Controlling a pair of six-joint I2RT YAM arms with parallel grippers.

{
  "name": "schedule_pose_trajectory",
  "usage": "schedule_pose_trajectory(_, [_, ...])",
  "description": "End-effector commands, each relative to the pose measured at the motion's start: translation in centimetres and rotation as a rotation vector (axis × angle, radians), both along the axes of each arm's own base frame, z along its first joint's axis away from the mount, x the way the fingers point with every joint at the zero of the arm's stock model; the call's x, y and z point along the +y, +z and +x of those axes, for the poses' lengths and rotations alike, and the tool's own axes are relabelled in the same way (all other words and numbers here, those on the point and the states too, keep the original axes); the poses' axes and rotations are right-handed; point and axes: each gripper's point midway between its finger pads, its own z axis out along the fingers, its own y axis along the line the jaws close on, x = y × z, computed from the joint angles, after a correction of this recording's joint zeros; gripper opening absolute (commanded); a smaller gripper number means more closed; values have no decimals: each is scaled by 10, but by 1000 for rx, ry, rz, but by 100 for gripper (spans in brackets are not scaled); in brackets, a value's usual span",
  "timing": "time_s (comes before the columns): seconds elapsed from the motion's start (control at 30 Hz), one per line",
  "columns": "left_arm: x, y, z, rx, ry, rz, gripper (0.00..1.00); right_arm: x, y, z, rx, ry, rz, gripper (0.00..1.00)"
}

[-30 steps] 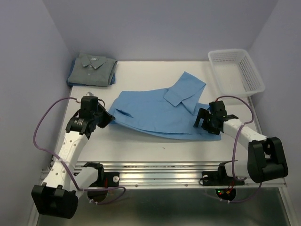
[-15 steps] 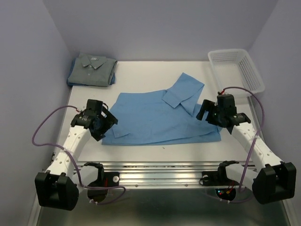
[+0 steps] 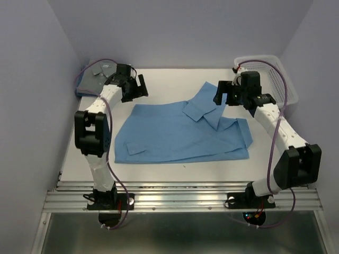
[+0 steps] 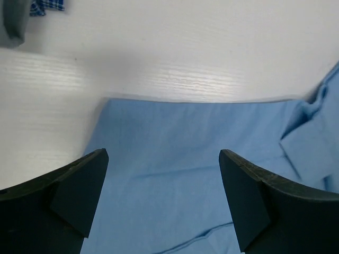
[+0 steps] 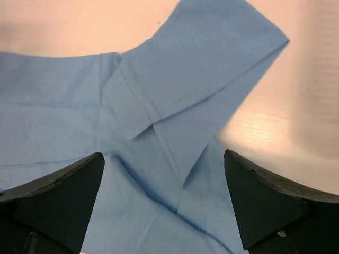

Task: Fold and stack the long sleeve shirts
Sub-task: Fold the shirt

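Observation:
The light blue long sleeve shirt (image 3: 180,132) lies spread flat in the middle of the table, one sleeve (image 3: 209,98) folded across its far right part. The grey long sleeve shirt (image 3: 98,79) lies folded at the back left corner. My left gripper (image 3: 139,89) hovers open above the blue shirt's far left edge (image 4: 175,127), nothing between its fingers (image 4: 87,185). My right gripper (image 3: 221,94) hovers open over the folded sleeve (image 5: 201,63), also holding nothing. A corner of the grey shirt (image 4: 13,21) shows in the left wrist view.
A white mesh basket (image 3: 286,79) stands at the back right, close behind my right arm. Purple walls close in the table on the left, back and right. A bit of blue checked cloth (image 4: 47,6) peeks out beside the grey shirt.
My left gripper opened and let go of the blue shirt's near left edge. The shirt settled flat. Both arms swung from the near side to the shirt's far side.

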Motion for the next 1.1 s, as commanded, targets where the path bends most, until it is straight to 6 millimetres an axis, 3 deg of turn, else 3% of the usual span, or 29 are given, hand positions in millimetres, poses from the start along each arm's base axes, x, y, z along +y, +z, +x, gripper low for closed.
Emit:
schedule_pose_trajectory(0.0, [-2,-12,45,-32,-197,142,99,17,10,35,-98,153,-34,100])
schedule_pose_trajectory(0.07, [1,-27,52,33,-207,176,99,26,-8,52,-53,178,-63,100])
schedule_pose_trajectory(0.1, [1,-34,68,37,-234,202,98,26,-12,58,-45,180,-73,100])
schedule_pose_trajectory(0.17, [-3,-52,68,76,-295,214,98,28,-25,70,-39,205,-118,100])
schedule_pose_trajectory(0.33, [11,-77,57,91,-410,320,97,27,-45,86,-10,245,-176,100])
schedule_pose_trajectory(0.53, [-1,-98,45,95,-554,245,95,34,-68,89,64,295,-171,100])
schedule_pose_trajectory(0.6, [-5,-102,38,100,-588,194,86,32,-72,92,69,286,-181,100])
schedule_pose_trajectory(0.67, [-5,-102,37,91,-588,189,70,30,-78,93,88,276,-187,100])
schedule_pose_trajectory(0.7, [-4,-102,35,94,-580,185,58,30,-78,93,91,276,-188,100])
schedule_pose_trajectory(0.73, [-4,-102,34,96,-578,180,33,30,-79,93,98,273,-189,100])
schedule_pose_trajectory(0.83, [-5,-91,32,69,-572,161,0,37,-87,90,116,281,-208,100])
schedule_pose_trajectory(1.0, [1,-50,36,-26,-480,178,0,62,-93,85,115,299,-262,100])
schedule_pose_trajectory(1.07, [1,-42,36,-46,-455,171,0,70,-91,86,97,293,-283,100])
